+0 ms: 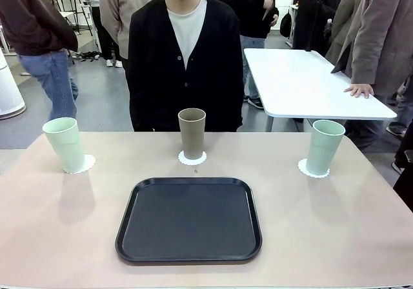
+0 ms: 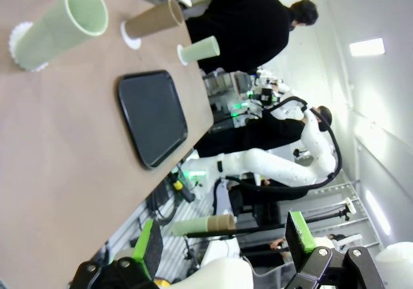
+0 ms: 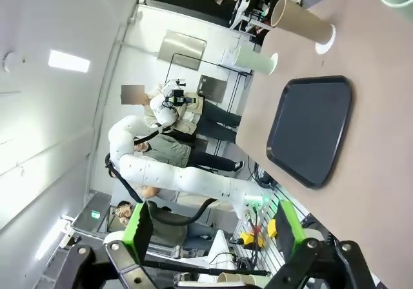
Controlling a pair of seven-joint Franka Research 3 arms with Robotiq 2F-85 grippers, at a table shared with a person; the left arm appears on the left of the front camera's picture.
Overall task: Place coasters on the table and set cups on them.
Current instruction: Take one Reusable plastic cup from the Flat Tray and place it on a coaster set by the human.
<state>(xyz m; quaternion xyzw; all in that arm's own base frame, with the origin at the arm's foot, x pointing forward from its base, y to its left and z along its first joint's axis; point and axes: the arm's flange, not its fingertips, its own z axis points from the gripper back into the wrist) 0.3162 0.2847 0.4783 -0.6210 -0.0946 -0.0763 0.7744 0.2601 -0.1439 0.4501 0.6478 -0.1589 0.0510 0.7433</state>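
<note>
I see 3 cups on the table (image 1: 335,237), each on a coaster: mint (image 1: 64,144) left, tan (image 1: 191,133) centre, mint (image 1: 324,146) right. A black tray (image 1: 189,219) lies nearer me. Left gripper (image 2: 226,240) and right gripper (image 3: 213,228) both spread wide, holding nothing.

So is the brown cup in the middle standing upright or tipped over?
Upright. The tan-brown cup stands mouth up on its white coaster, behind the black tray.
</note>
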